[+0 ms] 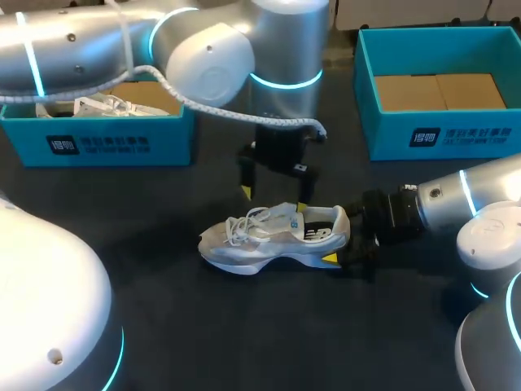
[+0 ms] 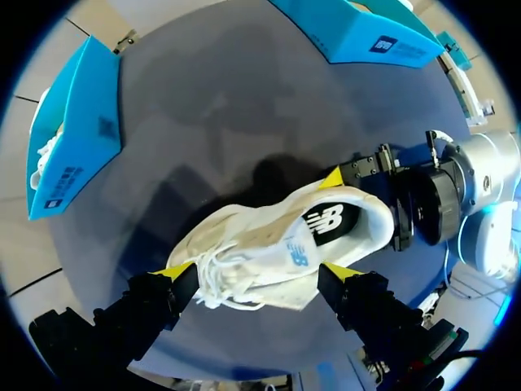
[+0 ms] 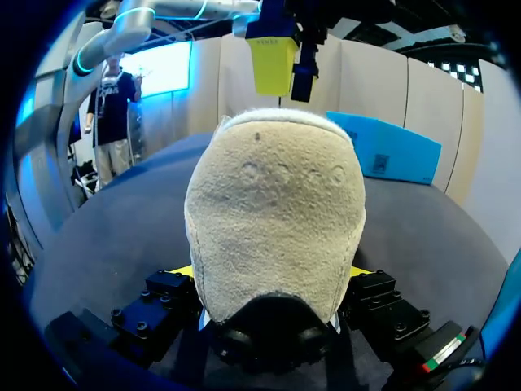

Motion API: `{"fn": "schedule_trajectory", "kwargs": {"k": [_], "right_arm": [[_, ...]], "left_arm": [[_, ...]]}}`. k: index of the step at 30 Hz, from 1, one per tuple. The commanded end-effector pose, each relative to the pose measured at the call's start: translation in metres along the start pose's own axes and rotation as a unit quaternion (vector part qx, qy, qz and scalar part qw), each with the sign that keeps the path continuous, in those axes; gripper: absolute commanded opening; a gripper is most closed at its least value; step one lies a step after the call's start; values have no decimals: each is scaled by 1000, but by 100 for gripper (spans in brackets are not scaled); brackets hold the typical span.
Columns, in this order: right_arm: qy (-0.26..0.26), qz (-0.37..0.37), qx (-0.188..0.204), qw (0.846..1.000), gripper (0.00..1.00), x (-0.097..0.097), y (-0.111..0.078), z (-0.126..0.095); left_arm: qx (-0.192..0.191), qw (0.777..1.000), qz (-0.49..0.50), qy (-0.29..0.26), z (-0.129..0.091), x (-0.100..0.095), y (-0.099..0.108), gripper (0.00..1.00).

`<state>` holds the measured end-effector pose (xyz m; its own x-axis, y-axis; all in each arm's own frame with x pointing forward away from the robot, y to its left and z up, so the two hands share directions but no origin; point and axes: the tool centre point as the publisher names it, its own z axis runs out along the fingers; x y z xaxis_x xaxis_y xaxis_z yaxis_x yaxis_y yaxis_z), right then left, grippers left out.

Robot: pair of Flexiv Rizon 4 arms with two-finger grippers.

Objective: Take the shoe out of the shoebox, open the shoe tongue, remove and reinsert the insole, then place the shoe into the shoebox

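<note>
A white sneaker (image 1: 273,236) sits upright on the dark table, toe to the left and laces loose. My right gripper (image 1: 343,239) holds its heel from the right, one finger on each side. In the right wrist view the grey heel (image 3: 273,212) fills the space between the yellow tips. My left gripper (image 1: 274,198) hangs open just above the middle of the shoe. In the left wrist view its fingers straddle the laces and tongue (image 2: 236,273) without touching. The black insole (image 2: 326,224) shows inside the shoe opening.
A blue shoebox (image 1: 98,140) at the back left holds another white shoe (image 1: 102,106). A second blue shoebox (image 1: 440,130) stands at the back right with only brown card at its bottom. Bare table lies in front of the sneaker.
</note>
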<state>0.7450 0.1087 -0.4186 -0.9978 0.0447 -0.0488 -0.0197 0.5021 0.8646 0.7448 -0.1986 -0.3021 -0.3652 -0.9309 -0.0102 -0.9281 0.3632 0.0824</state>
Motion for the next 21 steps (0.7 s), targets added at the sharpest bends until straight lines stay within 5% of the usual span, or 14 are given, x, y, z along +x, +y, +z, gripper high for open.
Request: {"fn": "schedule_trajectory", "kwargs": {"k": [1,21], "right_arm": [[0,0,2,1000,0,-1,1,0],[0,0,2,1000,0,-1,1,0]], "left_arm": [[-10,1000,4,1,7,10,-10,100],[-11,999,37,-4,43,24,-28,100]]}}
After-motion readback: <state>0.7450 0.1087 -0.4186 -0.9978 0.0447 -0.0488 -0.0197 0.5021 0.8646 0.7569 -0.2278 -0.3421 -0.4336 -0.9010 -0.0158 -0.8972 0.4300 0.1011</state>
